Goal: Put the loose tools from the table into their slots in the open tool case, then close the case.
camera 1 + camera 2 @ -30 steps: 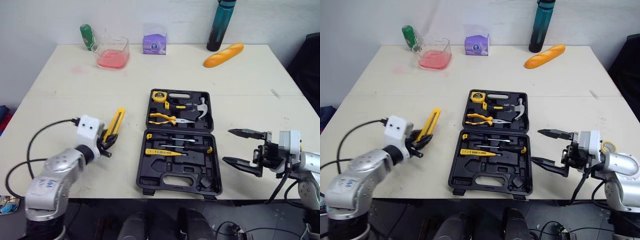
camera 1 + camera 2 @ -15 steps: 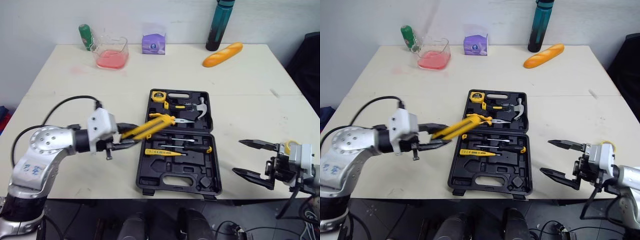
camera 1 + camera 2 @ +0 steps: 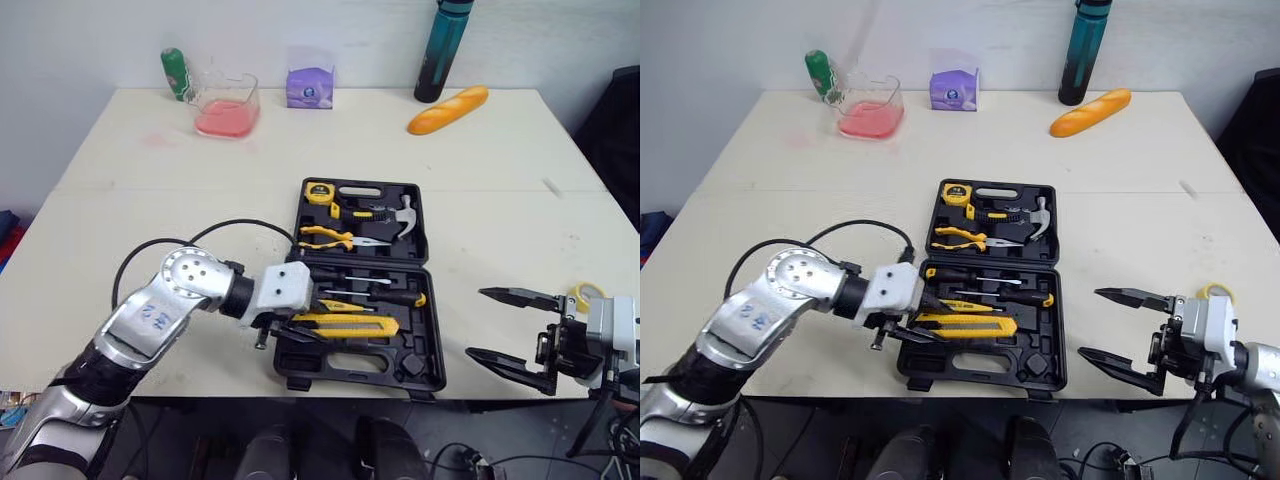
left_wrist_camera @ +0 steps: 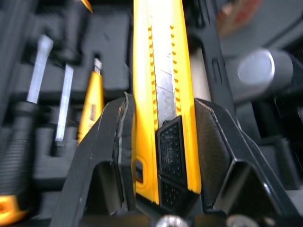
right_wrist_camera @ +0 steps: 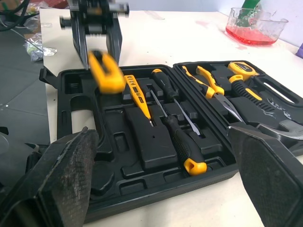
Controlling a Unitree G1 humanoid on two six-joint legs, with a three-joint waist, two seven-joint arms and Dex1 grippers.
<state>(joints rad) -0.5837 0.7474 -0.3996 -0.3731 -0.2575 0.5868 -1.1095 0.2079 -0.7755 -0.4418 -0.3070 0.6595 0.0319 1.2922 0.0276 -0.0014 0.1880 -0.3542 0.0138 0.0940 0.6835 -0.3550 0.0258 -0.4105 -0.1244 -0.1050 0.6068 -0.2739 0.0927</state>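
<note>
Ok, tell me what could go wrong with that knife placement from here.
The left gripper holds the utility knife by one end, so the long free end could swing or slip. It hangs over the near half of the tool case, close to the seated screwdriver. Dropped off its slot, it might rest on top and keep the case from closing.

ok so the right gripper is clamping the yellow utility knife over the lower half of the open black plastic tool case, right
No, the left gripper is clamping the yellow utility knife over the lower half of the open black plastic tool case, as the left eye view shows. The right gripper is open, holding nothing.
</note>
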